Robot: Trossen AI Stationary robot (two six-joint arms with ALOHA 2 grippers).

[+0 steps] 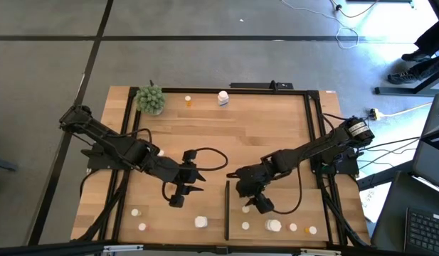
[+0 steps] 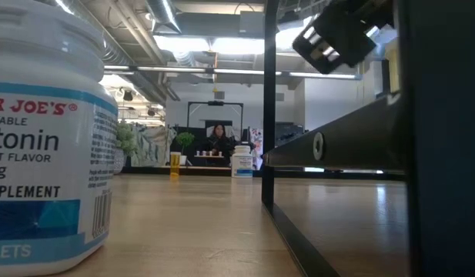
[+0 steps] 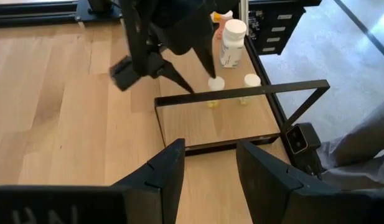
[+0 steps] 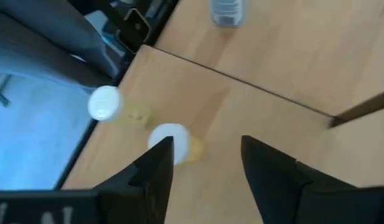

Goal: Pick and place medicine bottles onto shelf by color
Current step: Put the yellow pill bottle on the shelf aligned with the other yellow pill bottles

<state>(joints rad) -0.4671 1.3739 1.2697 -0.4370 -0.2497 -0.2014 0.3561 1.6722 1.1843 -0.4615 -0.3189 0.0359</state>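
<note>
Looking down, we see both grippers, left (image 1: pixel 193 184) and right (image 1: pixel 253 204), jaws parted, empty, by the shelf (image 1: pixel 276 206); both wrists show small bottles just ahead.

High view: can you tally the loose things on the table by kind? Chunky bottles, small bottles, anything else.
Chunky white bottles: 3
Small white-capped bottles: 8
Green plant ball: 1
Total: 12
</note>
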